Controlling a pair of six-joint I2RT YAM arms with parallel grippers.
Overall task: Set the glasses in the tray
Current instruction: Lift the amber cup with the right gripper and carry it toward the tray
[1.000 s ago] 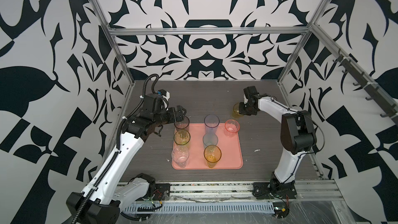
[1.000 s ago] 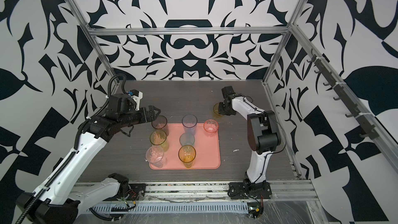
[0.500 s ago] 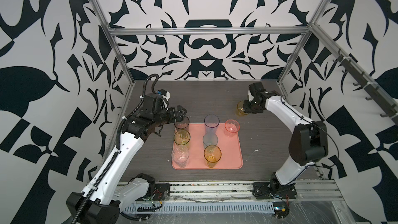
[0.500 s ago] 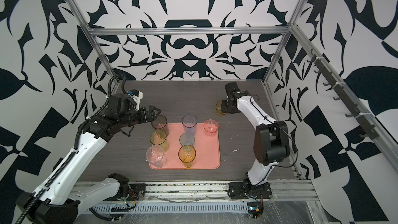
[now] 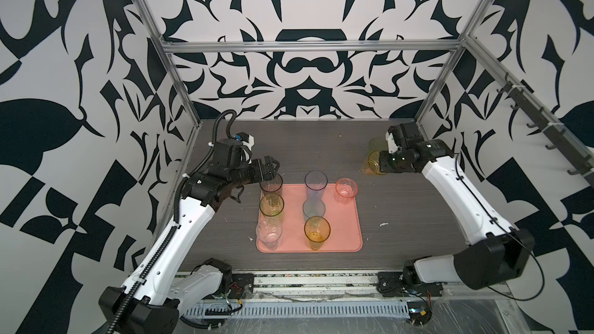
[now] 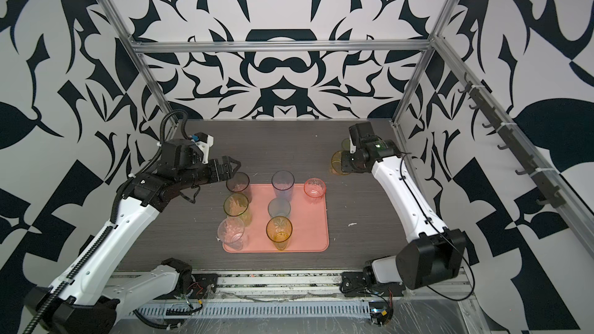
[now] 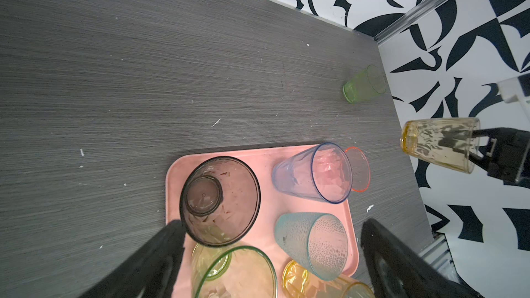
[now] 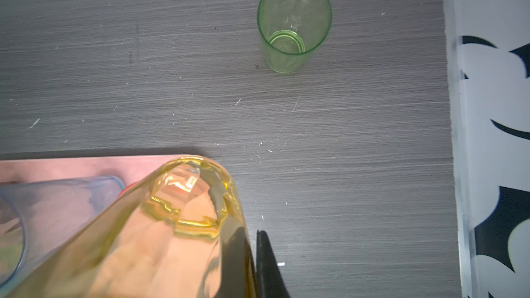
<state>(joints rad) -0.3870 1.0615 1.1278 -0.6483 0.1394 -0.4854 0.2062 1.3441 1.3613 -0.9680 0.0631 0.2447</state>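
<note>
Found right claw (image 5: 381, 163) clenched on rim of see-through amber-yellow tumbler (image 5: 372, 162), held above dark wood-grain surface (image 5: 321, 142), beside far right corner of flat salmon-pink rectangular tray (image 5: 348, 232). Noted left claw (image 6: 233, 167) released, spread wide, just beside smoky-grey tumbler (image 5: 271, 184) at tray's far left corner. Counted seven tumblers on tray; recorded short green tumbler (image 8: 292, 24) standing upright, apart, on surface

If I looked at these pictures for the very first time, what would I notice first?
Probably the salmon-pink tray in the middle of the dark table, crowded with colourful glasses. Next, the jaws of the right arm are shut on the rim of a tilted yellow glass near the table's far right corner, with one green glass standing alone just beyond it.
</note>
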